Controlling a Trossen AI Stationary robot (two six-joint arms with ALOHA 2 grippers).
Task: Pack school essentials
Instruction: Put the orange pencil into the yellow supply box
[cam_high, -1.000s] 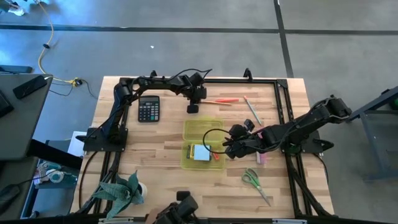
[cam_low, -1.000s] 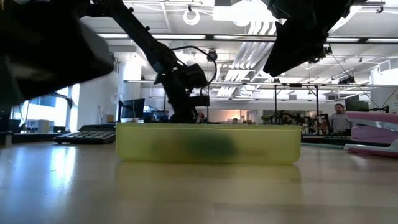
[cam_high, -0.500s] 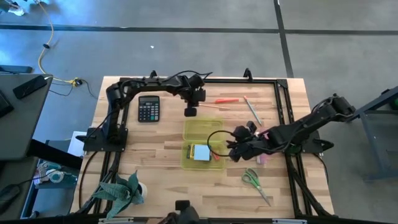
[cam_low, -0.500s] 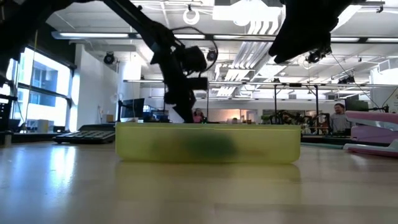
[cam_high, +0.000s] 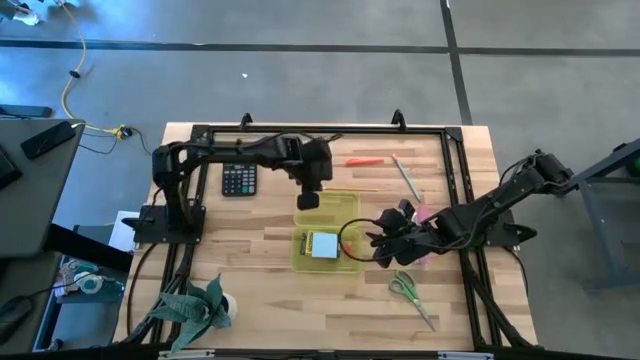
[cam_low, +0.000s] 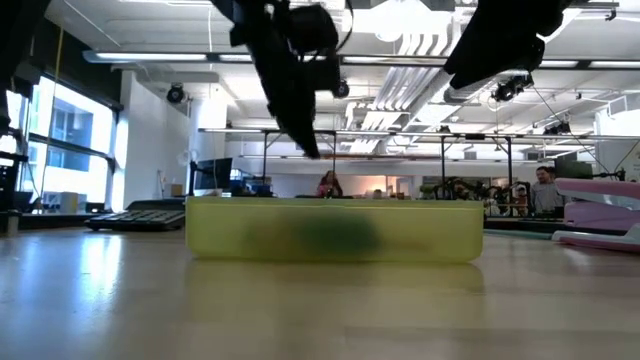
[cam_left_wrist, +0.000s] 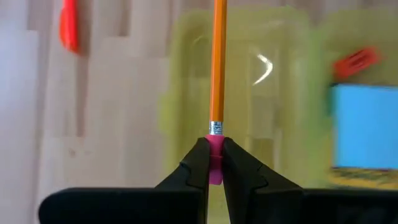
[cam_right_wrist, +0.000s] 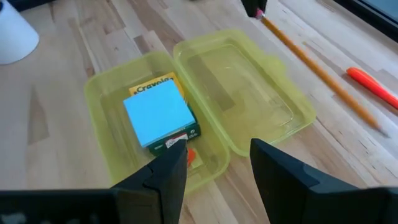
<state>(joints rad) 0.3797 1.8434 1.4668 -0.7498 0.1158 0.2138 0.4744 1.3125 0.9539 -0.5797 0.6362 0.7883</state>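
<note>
An open translucent yellow-green case lies mid-table. Its base holds a crayon box with a light blue sticky-note pad on top. My left gripper hangs over the case's open lid, shut on an orange pencil. My right gripper stands open just right of the case, nothing between its fingers. A red pen and a thin green pencil lie at the far right. Green-handled scissors lie near the front right. My left gripper pinches the pencil's pink eraser end between its two fingertips. The fingers slant downward, and the pencil sticks out sideways from them. The eraser end is lifted above the lid. Whether the pointed end touches the table I cannot tell.
A calculator sits at the far left. A green plant-like thing and a white cup stand at the front left. A pink object lies under my right arm. A black frame rims the table.
My left gripper has risen and come from near the far edge toward the near edge, to above the case lid. It stays shut on the pencil's eraser end, and the pencil has come along, away from the red pen. My right gripper has drifted slightly toward the near edge.
</note>
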